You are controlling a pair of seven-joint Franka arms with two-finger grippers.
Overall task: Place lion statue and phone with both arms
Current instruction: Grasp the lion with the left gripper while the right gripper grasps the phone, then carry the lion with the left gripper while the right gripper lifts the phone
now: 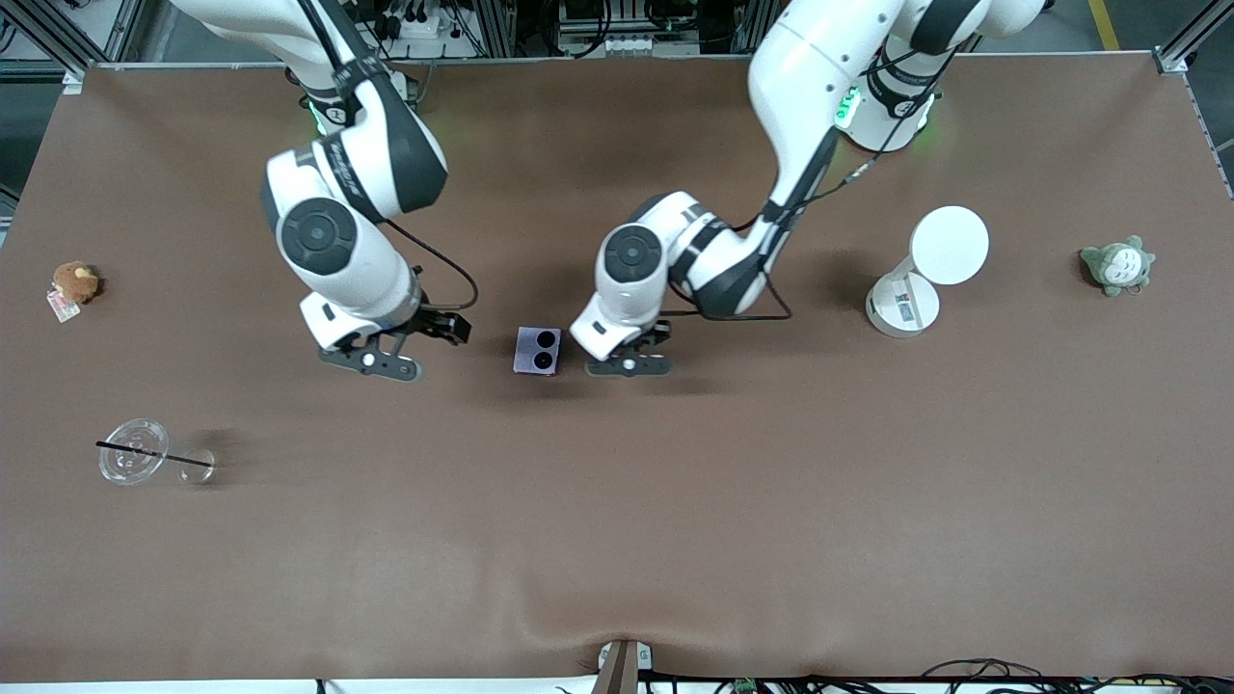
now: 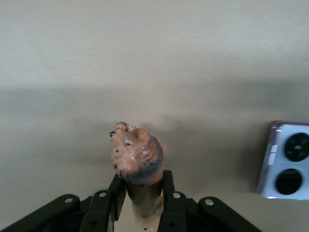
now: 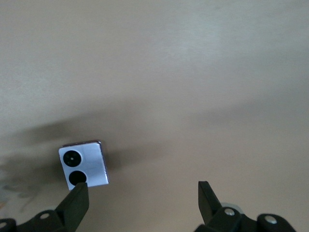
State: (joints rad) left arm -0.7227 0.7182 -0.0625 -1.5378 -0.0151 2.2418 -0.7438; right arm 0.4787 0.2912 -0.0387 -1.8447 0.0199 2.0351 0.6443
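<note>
The pale lavender phone (image 1: 537, 350) lies flat on the brown table (image 1: 675, 530), its two black camera circles facing up. It also shows in the left wrist view (image 2: 288, 166) and the right wrist view (image 3: 84, 164). My left gripper (image 1: 629, 364) is low over the table beside the phone, toward the left arm's end. It (image 2: 141, 186) is shut on the reddish-brown lion statue (image 2: 137, 159), which is hidden under the hand in the front view. My right gripper (image 1: 386, 361) is beside the phone toward the right arm's end. It (image 3: 142, 193) is open and empty.
A white round-topped stand (image 1: 916, 280) and a grey-green plush (image 1: 1116, 265) are toward the left arm's end. A brown plush with a tag (image 1: 75, 282) and a clear cup with a black straw (image 1: 135, 451) are toward the right arm's end.
</note>
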